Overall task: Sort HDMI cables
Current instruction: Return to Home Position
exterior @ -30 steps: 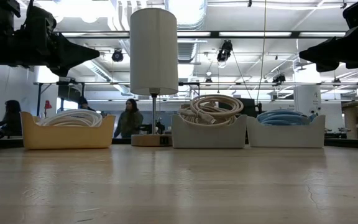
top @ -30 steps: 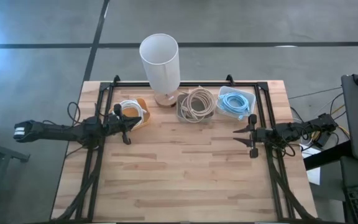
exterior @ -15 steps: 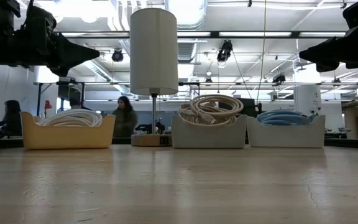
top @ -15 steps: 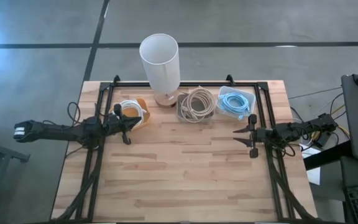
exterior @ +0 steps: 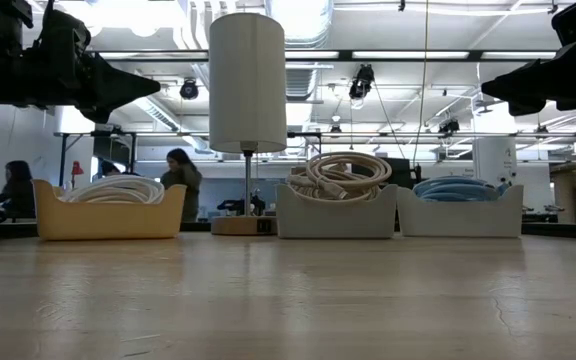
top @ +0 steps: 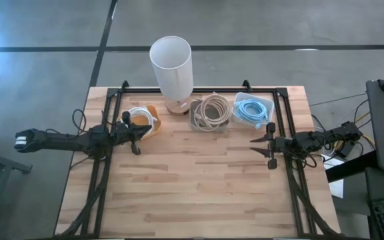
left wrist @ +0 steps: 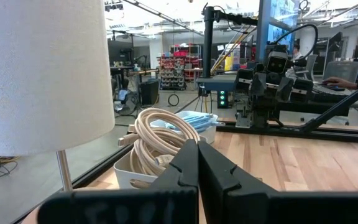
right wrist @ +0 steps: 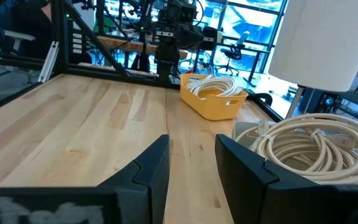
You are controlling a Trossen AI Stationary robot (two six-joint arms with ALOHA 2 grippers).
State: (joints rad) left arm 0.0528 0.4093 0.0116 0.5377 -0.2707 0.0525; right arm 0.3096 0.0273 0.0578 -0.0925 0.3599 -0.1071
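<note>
The HDMI cables lie as coils in three trays along the table's far side. White coils [top: 139, 117] fill the orange tray [exterior: 108, 222], beige coils [top: 210, 111] the grey tray [exterior: 335, 222], and light blue coils [top: 252, 111] the white tray [exterior: 460, 221]. My left gripper [top: 145, 133] hangs shut and empty above the table, just near of the orange tray, its fingers [left wrist: 197, 165] together. My right gripper [top: 252, 145] hangs open and empty at the table's right side, near of the white tray, with a clear gap between its fingers [right wrist: 192, 162].
A tall white cylindrical lamp [top: 172, 65] stands on a wooden foot [exterior: 245, 225] between the orange and grey trays. A black frame [top: 199, 89] runs round the table's edges. The near half of the wooden tabletop [top: 199, 193] is bare board.
Neither arm nor any cable has moved. In the room behind the table, a person has walked toward the left of the low view.
</note>
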